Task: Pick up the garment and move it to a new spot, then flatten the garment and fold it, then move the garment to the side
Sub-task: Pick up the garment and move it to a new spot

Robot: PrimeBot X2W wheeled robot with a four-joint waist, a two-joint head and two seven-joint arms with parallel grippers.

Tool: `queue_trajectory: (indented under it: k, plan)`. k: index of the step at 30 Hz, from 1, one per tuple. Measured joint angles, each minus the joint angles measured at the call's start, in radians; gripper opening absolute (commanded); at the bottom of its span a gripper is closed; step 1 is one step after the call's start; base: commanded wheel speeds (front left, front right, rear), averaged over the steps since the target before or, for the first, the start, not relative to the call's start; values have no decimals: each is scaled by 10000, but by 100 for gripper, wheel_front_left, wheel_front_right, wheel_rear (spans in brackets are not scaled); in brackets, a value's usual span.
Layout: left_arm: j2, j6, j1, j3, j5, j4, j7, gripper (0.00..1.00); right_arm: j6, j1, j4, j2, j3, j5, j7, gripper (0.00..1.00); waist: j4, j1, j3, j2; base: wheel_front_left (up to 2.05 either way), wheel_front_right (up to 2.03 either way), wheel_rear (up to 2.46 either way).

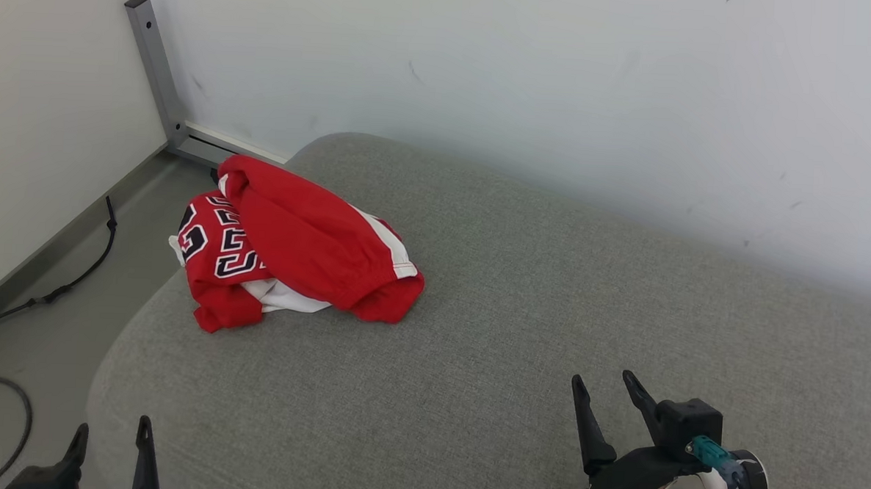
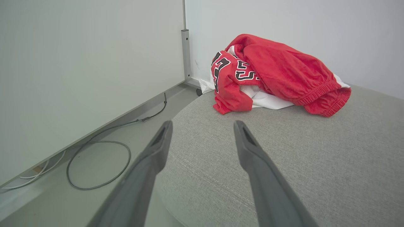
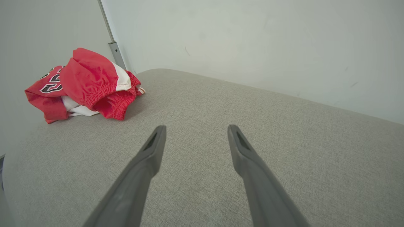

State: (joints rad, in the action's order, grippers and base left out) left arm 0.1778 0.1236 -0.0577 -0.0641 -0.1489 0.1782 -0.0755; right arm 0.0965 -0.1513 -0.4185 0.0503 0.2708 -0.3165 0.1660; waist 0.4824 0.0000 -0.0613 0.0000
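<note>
While garment sits on grey cushion by white wall | both jaws wide, empty

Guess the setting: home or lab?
Probably a lab or test room, not a home: a grey cushion stands against bare white panels joined by a metal post, with loose cables on the floor.

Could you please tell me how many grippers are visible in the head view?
2. The left gripper is at the lower left, by the edge of the grey cushion; the right gripper at the lower right, over it. Both open.
</note>
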Motion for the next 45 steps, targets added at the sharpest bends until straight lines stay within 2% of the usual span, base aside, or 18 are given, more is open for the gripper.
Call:
queue_trajectory:
  k: [2,5,11,18,27,34,44,45]
  plan:
    - [6,-25,13,-59,-42,4,100,100,0,1,-38,0,42,0,0,100,-32,0,-22,0,0,0,0]
    - [144,-410,286,-153,-121,109,293,100,0,21,-38,0,90,0,0,100,-108,0,-50,0,0,0,0]
    - [901,-1260,2291,-146,-301,497,671,100,2,53,58,-4,345,4,-90,100,-392,0,29,0,0,0,0]
    - [1129,-2282,4605,-207,-978,2004,1415,100,6,-5,357,10,529,234,-311,100,-1032,2,353,0,0,0,0]
    - [1407,-2481,7143,-201,-2142,4669,2439,100,52,-385,953,439,665,786,-731,100,-2091,3,1061,1,0,0,0]
    - [1430,-2481,7706,-506,-2614,6566,3396,100,90,-649,1300,775,721,1068,-1034,100,-2908,3,1683,1,0,0,0]
    - [1429,-2483,8249,-1352,-2886,8224,4498,100,92,-658,1758,991,748,1191,-1398,100,-3729,2,2426,1,0,0,0]
    - [1396,-2483,8265,-1407,-2880,8378,4560,87,94,-657,1820,999,740,1218,-1407,100,-3778,2,2484,1,0,0,0]
